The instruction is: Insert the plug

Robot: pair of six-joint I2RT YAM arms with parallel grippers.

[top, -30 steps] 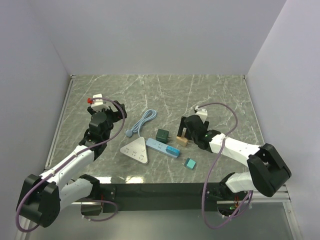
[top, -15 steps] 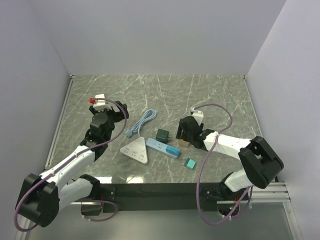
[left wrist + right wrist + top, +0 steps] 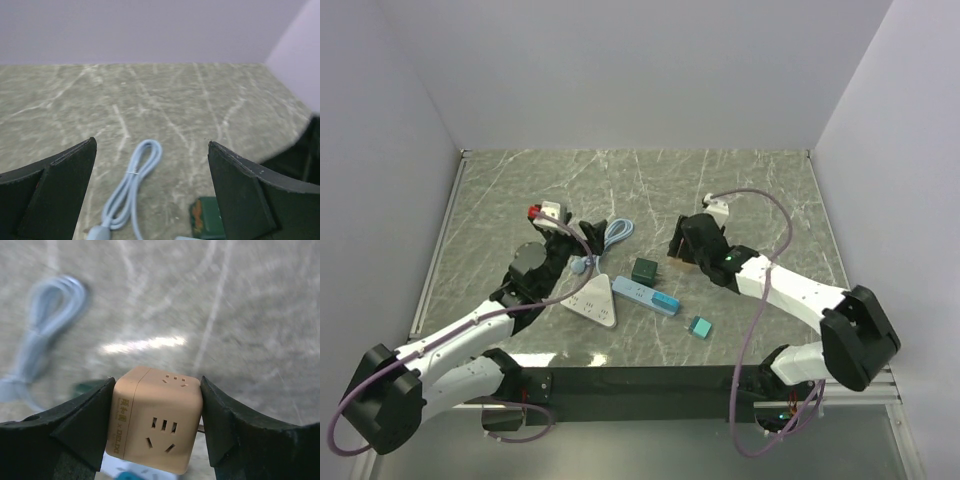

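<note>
A coiled pale-blue cable (image 3: 616,234) is lying on the grey marbled tabletop (image 3: 750,185), behind a white triangular power strip (image 3: 595,298). A white-and-blue bar (image 3: 647,294) is resting just beside that strip, while a small teal block (image 3: 700,326) is sitting apart, toward the near edge.

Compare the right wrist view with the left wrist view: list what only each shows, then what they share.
Only the right wrist view: a tan plastic socket cube clamped in the right gripper. Only the left wrist view: the open, empty left gripper and the pale back wall. Both: the coiled light-blue cable on the grey marble tabletop; the dark green block probably too, blurred in the right one.
</note>
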